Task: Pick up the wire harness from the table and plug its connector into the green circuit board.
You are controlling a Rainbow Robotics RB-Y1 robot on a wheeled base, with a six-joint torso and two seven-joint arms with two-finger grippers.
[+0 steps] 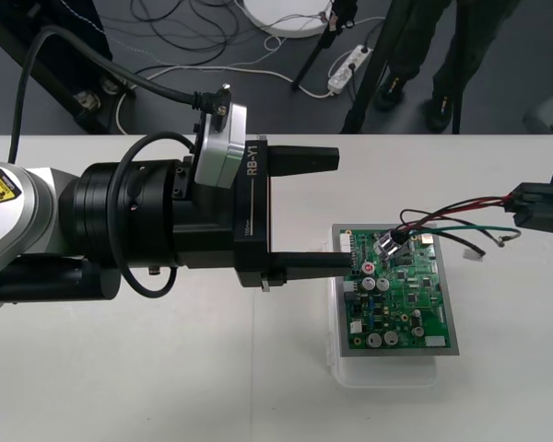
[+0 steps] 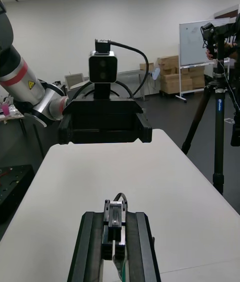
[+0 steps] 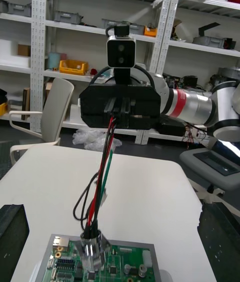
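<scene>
Two arms over the pale surface [image 1: 166, 387], both near the green rectangular circuit board [image 1: 415, 295] on its white plastic base [image 1: 387, 373], which sits at about 4 o'clock from the surface's middle.

Right end effector [image 1: 527, 204]: at 3 o'clock of the board, raised, closed on the thin red, black and green wire harness [image 1: 452, 219]. Right wrist view shows a small black block [image 2: 115, 222] clamped between its fingers; likely the plug, not certain.

Left end effector [image 1: 341, 210]: at 9 o'clock of the board, fingers spread wide, holding nothing. Lower finger reaches the board's edge.

Progress: pickup looks done, as the harness is off the surface at the gripped end. Plugging not done; no connector is seen seated in the board. Left to do, as I judge it: bring the plug end down to its header and press it in.

Harness look: wires run loosely bundled from the right end effector to the round shiny metal socket [image 1: 390, 242], which hangs above the board's 12 o'clock side. A black wire bows out in a slack loop.
</scene>
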